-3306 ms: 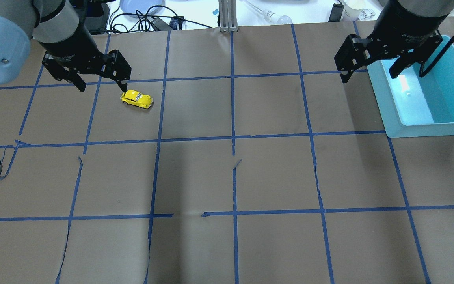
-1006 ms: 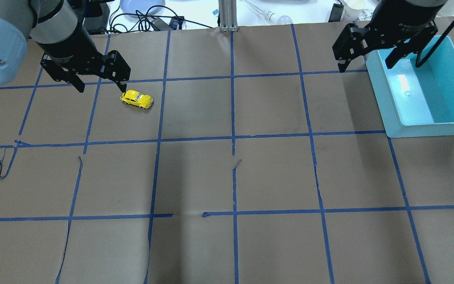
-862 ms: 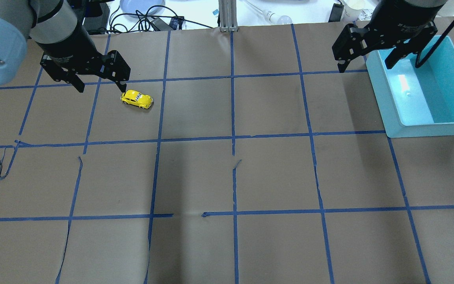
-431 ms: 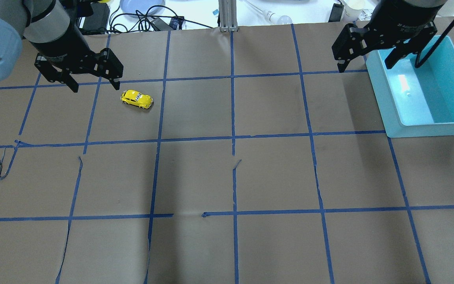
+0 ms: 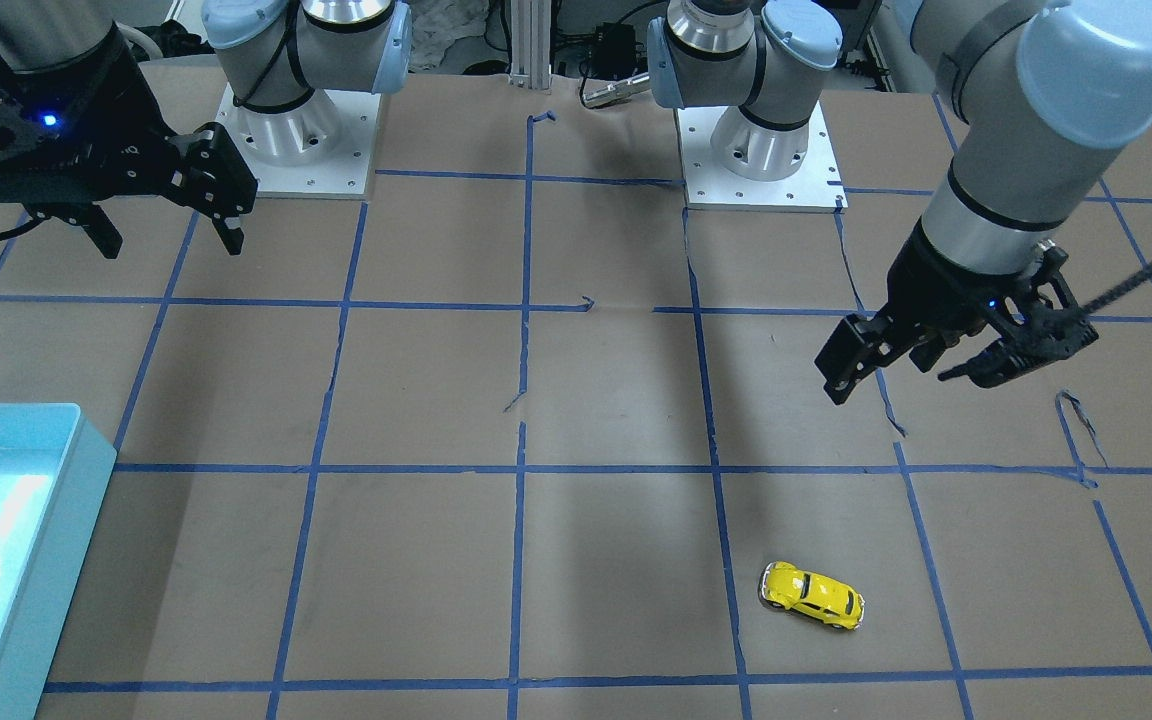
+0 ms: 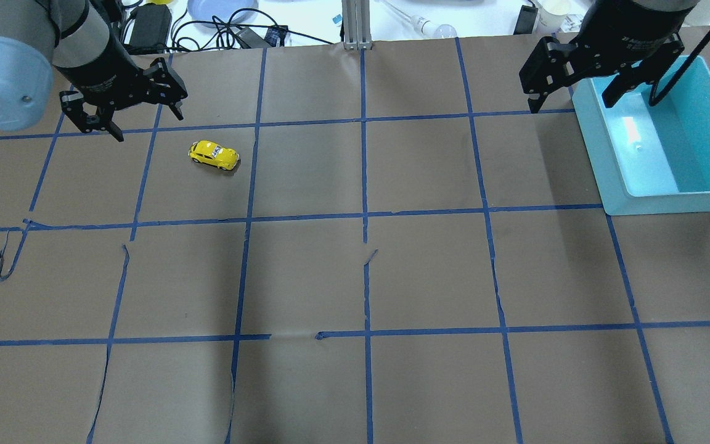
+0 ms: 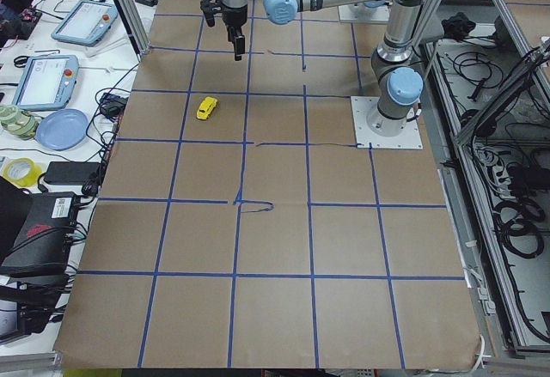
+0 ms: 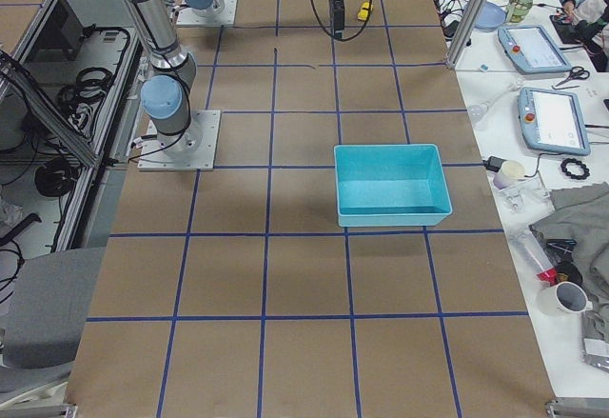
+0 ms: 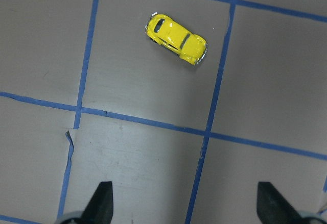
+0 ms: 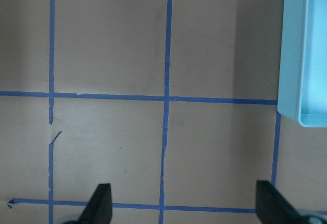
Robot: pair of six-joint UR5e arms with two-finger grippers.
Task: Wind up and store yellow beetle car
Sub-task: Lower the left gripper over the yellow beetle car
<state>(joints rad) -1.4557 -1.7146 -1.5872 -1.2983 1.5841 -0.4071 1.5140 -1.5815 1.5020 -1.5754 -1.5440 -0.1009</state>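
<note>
The yellow beetle car [image 6: 214,155] stands on its wheels on the brown paper, far left of the table; it also shows in the front view [image 5: 813,595] and the left wrist view [image 9: 177,39]. My left gripper [image 6: 149,126] is open and empty, raised above the table, apart from the car and off to its far-left side; it also shows in the front view [image 5: 891,385]. My right gripper [image 6: 571,106] is open and empty, hovering by the far-left rim of the turquoise bin [image 6: 595,145].
The turquoise bin [image 5: 46,540] is empty and sits at the table's right side. Blue tape lines form a grid on the paper, with some torn, lifted strips [image 6: 7,256]. Cables, a plate and devices lie beyond the table's far edge [image 6: 219,24].
My left gripper has come down slightly, moved back and left, and turned a little. The car has stayed put. The right gripper shifted slightly toward the far edge early on.
</note>
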